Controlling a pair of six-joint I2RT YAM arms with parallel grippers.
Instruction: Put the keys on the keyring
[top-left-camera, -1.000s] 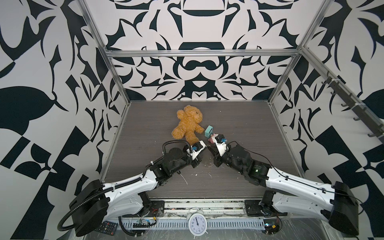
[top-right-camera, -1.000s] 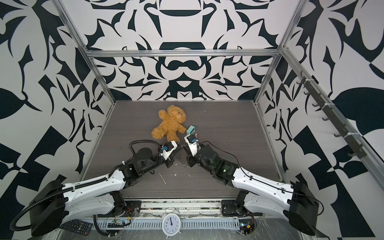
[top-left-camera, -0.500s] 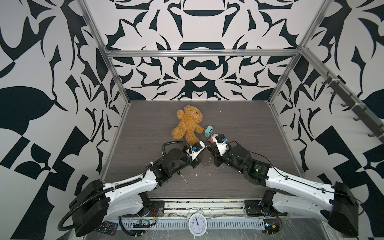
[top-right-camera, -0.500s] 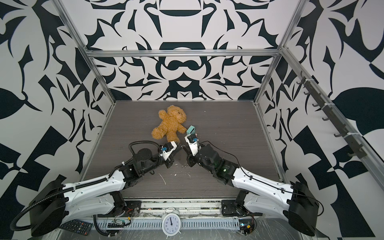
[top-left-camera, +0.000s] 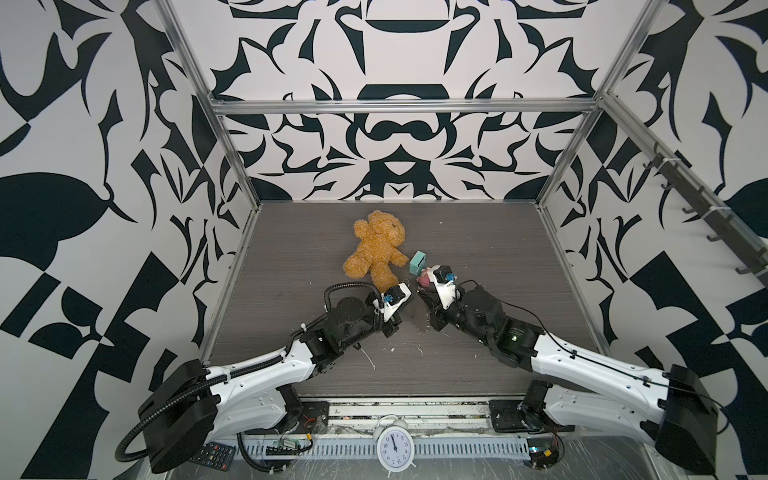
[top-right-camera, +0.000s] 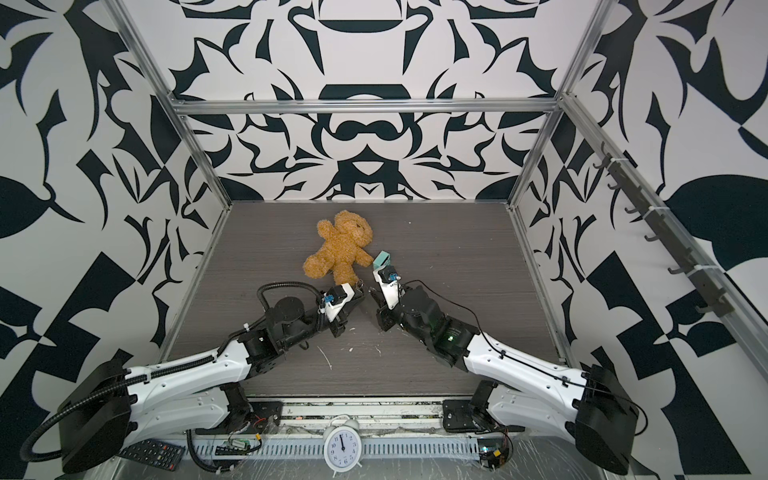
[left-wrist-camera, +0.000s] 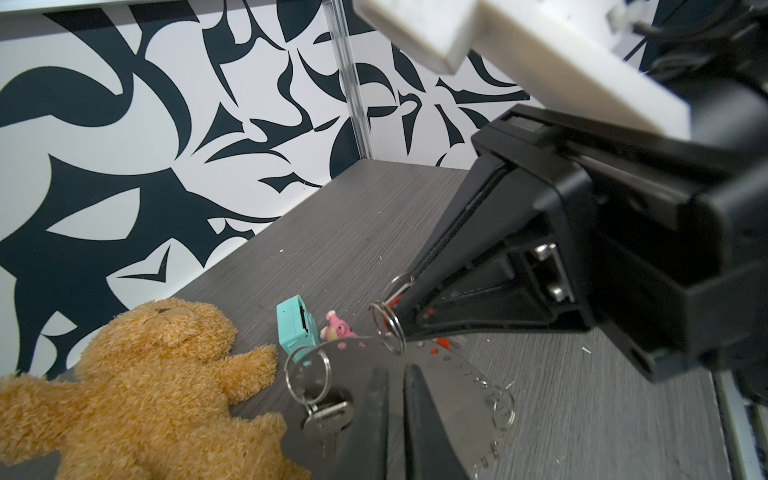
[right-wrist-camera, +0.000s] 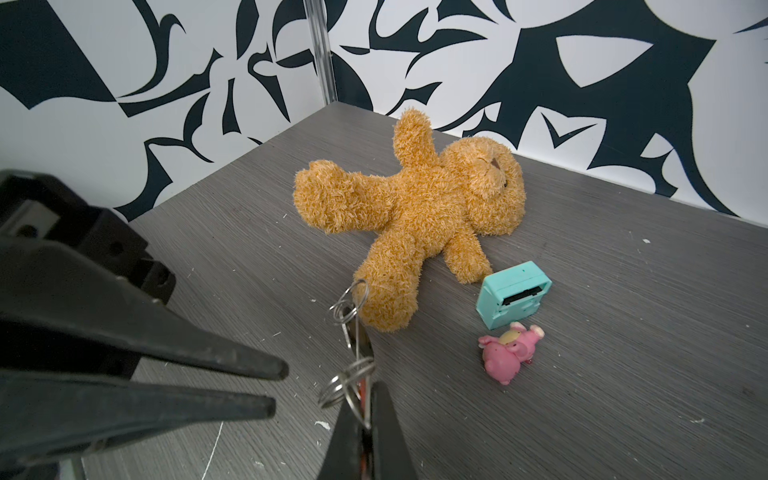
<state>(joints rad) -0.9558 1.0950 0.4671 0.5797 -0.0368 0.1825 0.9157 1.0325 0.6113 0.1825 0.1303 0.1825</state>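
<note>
The right gripper is pinching the red tag just beside the silver keyring; the left gripper is hovering alongside, jaws slightly parted.

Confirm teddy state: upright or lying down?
Lying down. The teddy sprawls flat on the table, limbs spread, in both top views.
</note>
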